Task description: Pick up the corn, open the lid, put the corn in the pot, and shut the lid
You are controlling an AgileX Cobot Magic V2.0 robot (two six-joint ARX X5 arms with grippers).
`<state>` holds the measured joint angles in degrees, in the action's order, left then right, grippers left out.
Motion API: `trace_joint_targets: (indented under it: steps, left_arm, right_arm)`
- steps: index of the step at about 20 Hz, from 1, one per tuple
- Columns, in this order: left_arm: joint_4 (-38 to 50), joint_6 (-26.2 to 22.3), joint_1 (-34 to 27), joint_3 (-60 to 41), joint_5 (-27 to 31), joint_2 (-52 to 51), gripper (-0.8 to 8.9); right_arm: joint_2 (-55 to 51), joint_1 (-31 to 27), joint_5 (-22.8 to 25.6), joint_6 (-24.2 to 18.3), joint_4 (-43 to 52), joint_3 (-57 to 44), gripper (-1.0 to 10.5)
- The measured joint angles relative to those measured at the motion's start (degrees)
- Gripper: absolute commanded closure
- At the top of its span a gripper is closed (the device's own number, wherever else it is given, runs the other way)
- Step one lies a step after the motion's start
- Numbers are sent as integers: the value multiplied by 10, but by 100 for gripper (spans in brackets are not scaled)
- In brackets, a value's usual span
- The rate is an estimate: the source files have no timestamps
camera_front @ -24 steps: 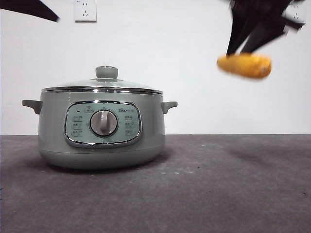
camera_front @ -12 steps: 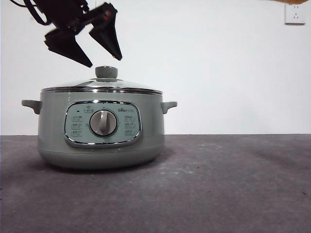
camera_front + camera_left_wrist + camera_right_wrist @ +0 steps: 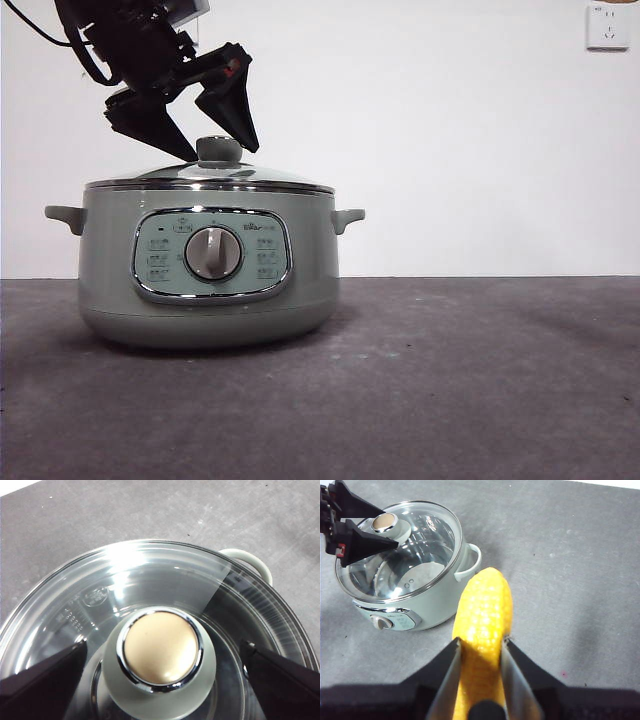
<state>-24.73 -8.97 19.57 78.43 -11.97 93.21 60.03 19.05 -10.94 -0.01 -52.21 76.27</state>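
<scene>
On the grey counter [image 3: 450, 390] stands the sage-green pot [image 3: 205, 265], its glass lid [image 3: 210, 176] seated on the rim. The left hand [image 3: 205, 152] hangs spread wide astride the lid's knob [image 3: 160, 652] — a jaw on either side, neither touching. The right hand [image 3: 481, 647], high above the counter and off to one side of the pot, grips the corn [image 3: 482, 630] — out of the front view

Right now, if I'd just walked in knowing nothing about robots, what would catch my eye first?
Probably the big sage-green pot on the grey table, its glass lid on. The left gripper hangs right over the lid's knob, jaws open on either side of it. Off to the side, high above the table, the right gripper clamps a bright yellow corn.
</scene>
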Motion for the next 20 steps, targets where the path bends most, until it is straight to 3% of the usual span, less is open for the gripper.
trace_joint_targets:
  steps: [4,8,9,20]
  left_arm:
    - [0,5,0,0,-5,0,697]
    - [0,14,0,0,-1,0,749]
    - [0,14,0,0,-1,0,815]
    - [-19,23,-2,11,-4,-11,821]
  right_arm:
    - [0,0,0,0,0,0,962]
    - [0,0,0,0,0,0,962]
    - [0,0,0,0,0,0,962]
    - [0,0,0,0,0,0,962]
